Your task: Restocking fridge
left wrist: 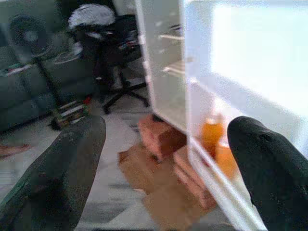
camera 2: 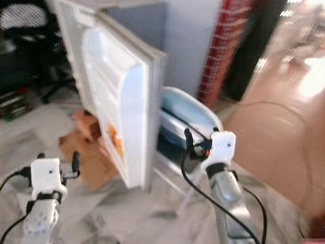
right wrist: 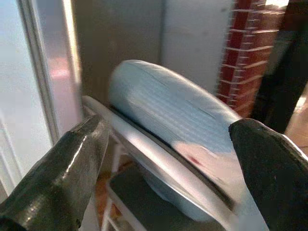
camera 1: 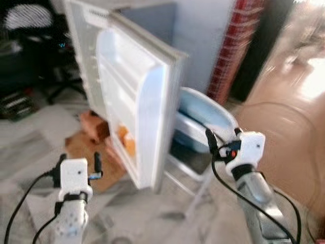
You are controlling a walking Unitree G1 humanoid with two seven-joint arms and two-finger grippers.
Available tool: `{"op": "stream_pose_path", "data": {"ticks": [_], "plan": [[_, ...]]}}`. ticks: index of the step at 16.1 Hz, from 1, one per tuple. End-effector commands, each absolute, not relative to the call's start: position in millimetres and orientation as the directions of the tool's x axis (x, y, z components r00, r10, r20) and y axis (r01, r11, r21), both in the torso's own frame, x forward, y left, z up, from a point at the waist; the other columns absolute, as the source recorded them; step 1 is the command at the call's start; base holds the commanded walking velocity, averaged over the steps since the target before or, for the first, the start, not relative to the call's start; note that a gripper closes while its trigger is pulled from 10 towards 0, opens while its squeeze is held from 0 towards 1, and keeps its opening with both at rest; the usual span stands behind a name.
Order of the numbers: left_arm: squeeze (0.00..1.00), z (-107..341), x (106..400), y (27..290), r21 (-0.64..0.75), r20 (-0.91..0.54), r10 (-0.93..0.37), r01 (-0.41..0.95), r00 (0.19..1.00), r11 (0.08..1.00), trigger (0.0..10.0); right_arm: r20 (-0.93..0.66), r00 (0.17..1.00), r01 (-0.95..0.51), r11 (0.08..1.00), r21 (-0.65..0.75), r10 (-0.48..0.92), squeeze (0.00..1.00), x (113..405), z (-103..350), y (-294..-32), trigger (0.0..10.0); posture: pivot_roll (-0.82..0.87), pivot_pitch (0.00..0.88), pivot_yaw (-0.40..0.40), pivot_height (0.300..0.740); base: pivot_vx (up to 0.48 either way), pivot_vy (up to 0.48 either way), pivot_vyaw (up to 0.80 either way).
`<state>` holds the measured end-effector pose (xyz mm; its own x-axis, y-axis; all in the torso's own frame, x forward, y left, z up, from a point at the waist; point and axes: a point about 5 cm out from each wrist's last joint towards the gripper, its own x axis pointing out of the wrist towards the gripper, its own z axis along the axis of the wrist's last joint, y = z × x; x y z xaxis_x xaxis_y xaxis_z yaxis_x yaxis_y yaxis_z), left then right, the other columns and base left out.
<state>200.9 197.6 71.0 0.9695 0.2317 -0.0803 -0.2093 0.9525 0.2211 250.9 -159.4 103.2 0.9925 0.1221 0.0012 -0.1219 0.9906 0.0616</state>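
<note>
Both grippers, left gripper and right gripper, spread empty before fridge door with two orange bottles.

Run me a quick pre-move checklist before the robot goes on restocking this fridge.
1. Fridge door open: ok.
2. Left gripper empty, fingers apart: ok.
3. Right gripper empty, fingers apart: ok.
4. Orange bottles upright in the lower door shelf: ok.
5. Item to restock in reach: cannot tell.
6. Chair crowds the path behind the door, by the right gripper: not ok.
</note>
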Motion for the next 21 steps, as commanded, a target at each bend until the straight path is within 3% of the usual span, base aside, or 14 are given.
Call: {"op": "stream_pose_path", "data": {"ticks": [1, 8, 12, 18, 21], "plan": [[0.00, 72.2, 202.5, 197.1, 0.211, -0.062, 0.230, -0.213, 0.971, 0.954, 10.0, 0.025, 0.991, -0.136, 0.989, 0.058, 0.134, 0.00, 256.3, 108.6, -158.0, 10.0, 0.16, 0.000, -0.047, 0.740, 0.000, 0.000, 0.00], [0.00, 63.8, 204.1, 197.7, 0.260, -0.130, 0.275, -0.235, 0.953, 0.936, 10.0, 0.040, 0.985, -0.168, 0.986, 0.019, 0.167, 0.00, 280.8, 116.7, -152.1, 10.0, 0.17, 0.000, -0.052, 0.740, 0.000, 0.000, 0.00], [0.00, 53.5, 201.2, 198.1, 0.271, -0.205, 0.301, -0.242, 0.931, 0.932, 10.0, 0.070, 0.981, -0.183, 0.983, 0.007, 0.182, 0.00, 315.8, 133.0, -137.0, 10.0, 0.20, 0.000, -0.062, 0.740, 0.000, 0.000, 0.00], [0.00, 52.1, 199.2, 196.4, 0.256, -0.232, 0.322, -0.261, 0.918, 0.931, 10.0, 0.141, 0.967, -0.214, 0.977, 0.005, 0.211, 0.00, 340.4, 151.8, -93.3, 10.0, 0.22, 0.000, -0.079, 0.740, 0.000, 0.000, 0.64], [0.00, 51.8, 200.2, 194.7, 0.254, -0.238, 0.319, -0.258, 0.918, 0.932, 10.0, 0.152, 0.960, -0.233, 0.972, -0.018, 0.233, 0.00, 349.2, 158.3, -68.5, 10.0, 0.22, 0.000, -0.084, 0.740, 0.000, 0.000, 0.00]]}}
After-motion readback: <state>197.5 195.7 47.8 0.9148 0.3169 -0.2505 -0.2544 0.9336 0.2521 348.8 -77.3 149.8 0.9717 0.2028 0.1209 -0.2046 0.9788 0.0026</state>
